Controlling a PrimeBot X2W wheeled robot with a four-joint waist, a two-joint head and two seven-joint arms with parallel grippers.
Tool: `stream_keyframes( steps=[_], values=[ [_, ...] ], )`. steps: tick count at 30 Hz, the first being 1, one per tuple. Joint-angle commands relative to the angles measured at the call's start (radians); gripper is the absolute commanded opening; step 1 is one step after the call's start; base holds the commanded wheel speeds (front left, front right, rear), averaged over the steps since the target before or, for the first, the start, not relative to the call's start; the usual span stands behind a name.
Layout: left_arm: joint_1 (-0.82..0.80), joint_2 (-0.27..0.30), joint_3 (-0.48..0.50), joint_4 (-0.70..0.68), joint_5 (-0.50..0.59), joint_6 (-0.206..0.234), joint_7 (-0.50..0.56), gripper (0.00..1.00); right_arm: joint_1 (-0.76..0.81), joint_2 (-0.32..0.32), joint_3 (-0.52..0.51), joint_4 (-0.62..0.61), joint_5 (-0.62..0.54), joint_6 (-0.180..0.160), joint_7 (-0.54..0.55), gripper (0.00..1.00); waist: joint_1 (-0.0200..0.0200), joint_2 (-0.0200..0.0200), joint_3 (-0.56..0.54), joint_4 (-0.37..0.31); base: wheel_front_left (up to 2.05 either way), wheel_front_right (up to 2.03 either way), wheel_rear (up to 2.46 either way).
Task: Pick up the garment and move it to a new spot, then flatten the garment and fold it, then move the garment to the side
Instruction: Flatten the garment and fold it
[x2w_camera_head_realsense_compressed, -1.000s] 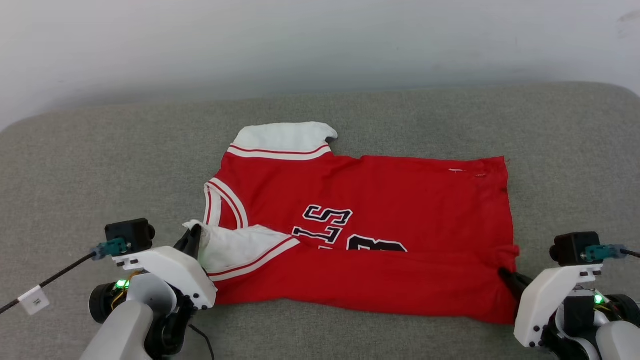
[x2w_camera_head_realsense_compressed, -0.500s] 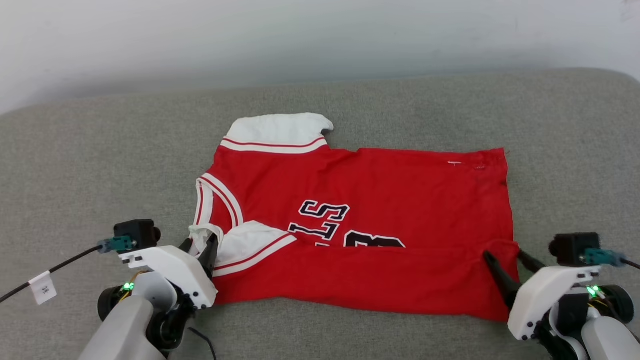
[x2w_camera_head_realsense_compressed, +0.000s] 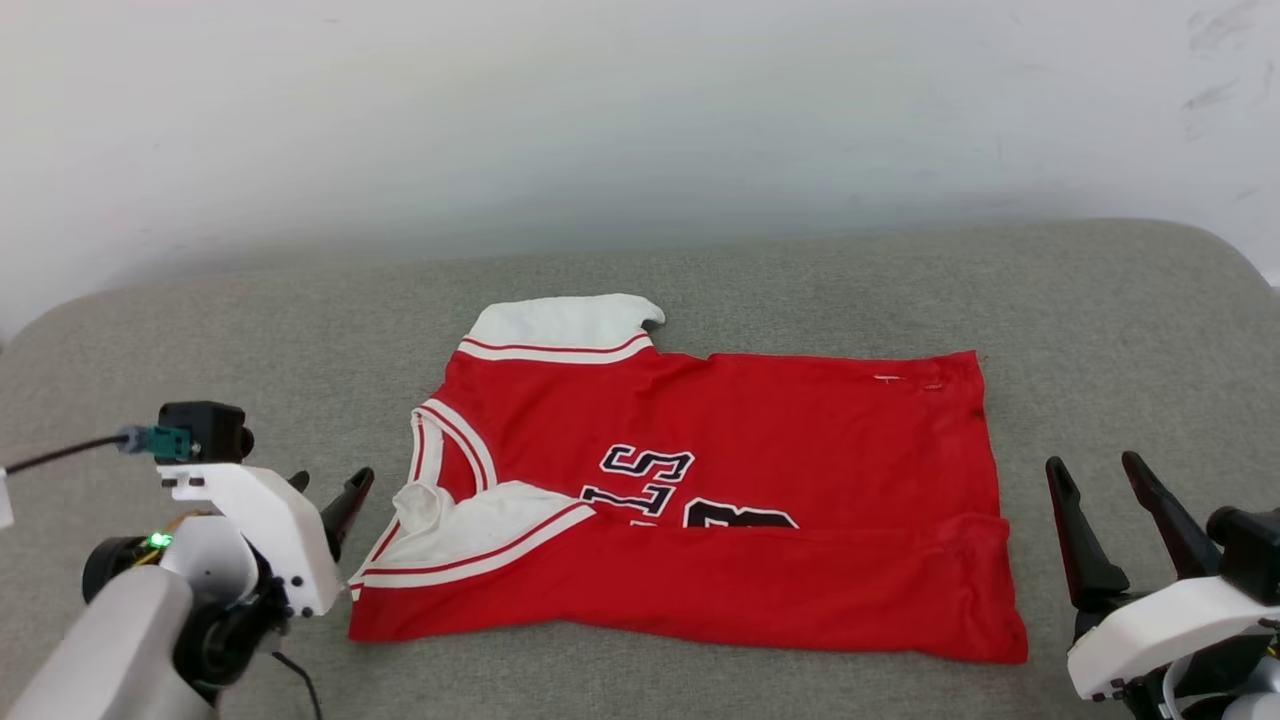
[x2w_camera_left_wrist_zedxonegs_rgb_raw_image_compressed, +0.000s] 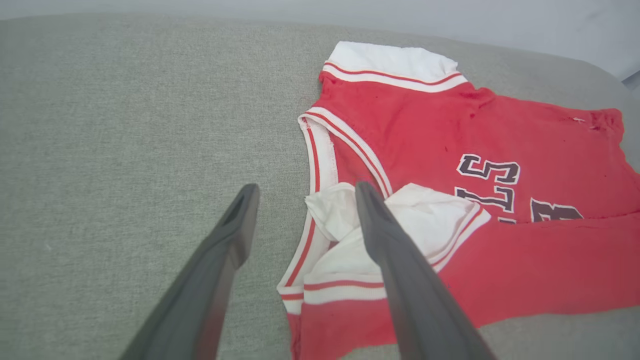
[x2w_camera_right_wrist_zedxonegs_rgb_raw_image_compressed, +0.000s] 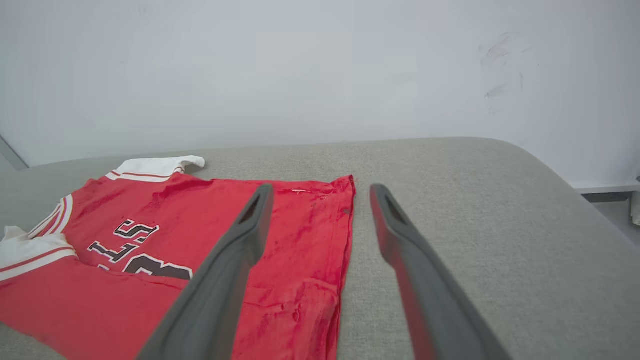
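Note:
The garment (x2w_camera_head_realsense_compressed: 760, 440), a red jersey with white sleeves and striped trim, lies flat on the grey cushion, neck to the left. Its near long edge is folded up over the lower part of the black letters. One white sleeve (x2w_camera_head_realsense_compressed: 560, 322) sticks out at the far side, and the other (x2w_camera_left_wrist_zedxonegs_rgb_raw_image_compressed: 350, 235) lies bunched on the fold. My left gripper (x2w_camera_head_realsense_compressed: 330, 482) stands open just left of the neck, holding nothing; in the left wrist view it (x2w_camera_left_wrist_zedxonegs_rgb_raw_image_compressed: 305, 191) points at the bunched sleeve. My right gripper (x2w_camera_head_realsense_compressed: 1092, 468) stands open to the right of the hem (x2w_camera_right_wrist_zedxonegs_rgb_raw_image_compressed: 345, 235), clear of the cloth.
The grey cushioned surface (x2w_camera_head_realsense_compressed: 200, 340) runs wide on all sides of the jersey and rounds off at the right end (x2w_camera_right_wrist_zedxonegs_rgb_raw_image_compressed: 560, 190). A white wall (x2w_camera_head_realsense_compressed: 640, 120) stands right behind it. A black cable (x2w_camera_head_realsense_compressed: 60, 455) trails from my left wrist camera.
Both grippers have opened and let go of the garment's folded near edge, then drawn back outward, left to the left and right to the right. The head view has also shifted.

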Motion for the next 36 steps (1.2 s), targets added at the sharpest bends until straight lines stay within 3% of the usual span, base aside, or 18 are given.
stream_keyframes(
  steps=[1, 6, 11, 19, 21, 22, 28, 36],
  values=[
    [0.01, 0.03, -0.008, -0.025, -0.014, -0.008, 0.059, 1.0, 0.02, 0.019, -0.008, -0.038, -0.019, 0.0, 0.014, 1.0, 0.0001, 0.0, 0.005, -0.011, 0.0, 0.0, 0.0],
    [0.021, 0.103, -0.017, -0.076, -0.082, -0.002, 0.274, 1.0, 0.037, 0.056, -0.014, -0.132, -0.045, 0.0, 0.055, 1.0, 0.0001, 0.0, 0.054, -0.043, 0.0, 0.0, 0.0],
    [0.039, 0.13, -0.012, -0.094, -0.125, 0.019, 0.365, 1.0, 0.023, 0.077, -0.012, -0.163, -0.049, 0.0, 0.07, 1.0, 0.0001, 0.0, 0.1, -0.072, 0.0, 0.0, 0.0],
    [0.094, 0.088, -0.027, -0.047, -0.187, 0.053, 0.439, 0.98, -0.008, 0.09, -0.004, -0.166, -0.036, 0.0, 0.07, 1.0, 0.0001, 0.0, 0.16, -0.111, 0.0, 0.0, 0.0],
    [0.11, 0.058, -0.036, -0.037, -0.202, 0.054, 0.441, 0.29, -0.016, 0.085, -0.01, -0.166, -0.029, 0.0, 0.076, 1.0, 0.0001, 0.0, 0.164, -0.113, 0.0, 0.0, 0.0],
    [0.117, 0.046, -0.038, -0.031, -0.21, 0.05, 0.442, 0.0, -0.019, 0.081, -0.014, -0.166, -0.024, 0.0, 0.082, 1.0, 0.0001, 0.0, 0.164, -0.113, 0.0, 0.0, 0.0],
    [0.106, 0.026, -0.027, -0.028, -0.196, 0.027, 0.365, 0.0, -0.025, 0.043, -0.053, -0.15, 0.064, 0.0, 0.226, 1.0, 0.0001, 0.0, 0.147, -0.094, 0.0, 0.0, 0.0],
    [0.052, 0.054, -0.012, -0.112, -0.126, 0.037, 0.267, 0.0, -0.057, -0.044, -0.104, -0.102, 0.164, 0.0, 0.721, 1.0, 0.0001, 0.0, 0.126, -0.04, 0.0, 0.0, 0.0]
  ],
)
